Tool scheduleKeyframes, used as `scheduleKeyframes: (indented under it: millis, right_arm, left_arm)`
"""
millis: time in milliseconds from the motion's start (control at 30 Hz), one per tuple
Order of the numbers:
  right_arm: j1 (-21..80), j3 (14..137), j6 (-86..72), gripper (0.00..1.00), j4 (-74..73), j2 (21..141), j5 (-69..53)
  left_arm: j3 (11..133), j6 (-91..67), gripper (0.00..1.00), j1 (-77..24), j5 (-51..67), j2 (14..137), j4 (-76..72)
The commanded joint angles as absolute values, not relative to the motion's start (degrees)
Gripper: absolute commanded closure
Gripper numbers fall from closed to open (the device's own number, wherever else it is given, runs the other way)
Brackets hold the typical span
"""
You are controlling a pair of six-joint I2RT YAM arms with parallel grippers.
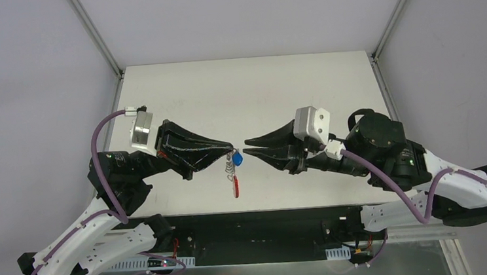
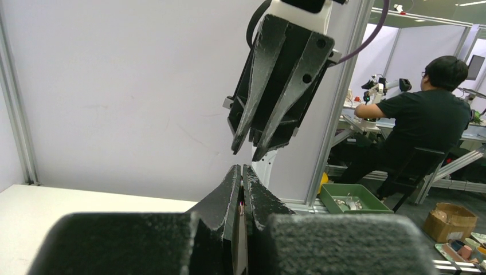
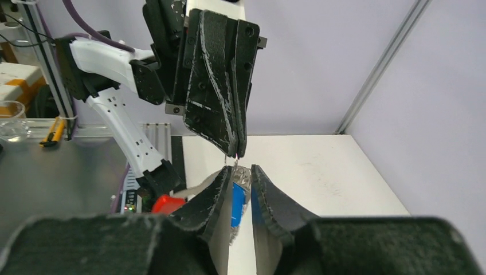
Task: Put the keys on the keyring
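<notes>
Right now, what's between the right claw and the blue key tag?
Nothing. In the top view only a bare sliver of table shows between the right gripper and the blue tag, which hangs below the left gripper.

Bright, even light falls from above on the white table (image 1: 257, 90); shadows on it are soft and faint; the top view is sharp; the wrist views blur close up, the keys (image 3: 238, 203) above the table included.

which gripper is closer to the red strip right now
Left. The left gripper is shut on the silver rings that the red strip hangs from. The right gripper is off to the side, open, beside the blue tag.
</notes>
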State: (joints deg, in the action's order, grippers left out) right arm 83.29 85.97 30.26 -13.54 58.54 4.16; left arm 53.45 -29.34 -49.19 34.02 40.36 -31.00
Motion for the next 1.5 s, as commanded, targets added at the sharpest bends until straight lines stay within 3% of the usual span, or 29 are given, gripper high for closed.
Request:
scheduleKeyframes:
  millis: [0, 1100, 1467]
  right_arm:
    - [83.5, 92.76, 24.07, 0.8, -20.65, 60.96, 2.91]
    - [80.81, 101.98, 11.95, 0.78, -25.36, 69.05, -4.7]
    - [79.52, 102.41, 10.85, 0.87, -24.91, 69.83, -6.77]
  left_arm:
    - [53.84, -28.91, 1.0, -49.73, 34.36, 39.27, -34.8]
    - [52.54, -29.61, 1.0, -49.73, 35.91, 35.76, -35.24]
    - [52.27, -29.62, 1.0, -49.68, 35.99, 35.59, -35.59]
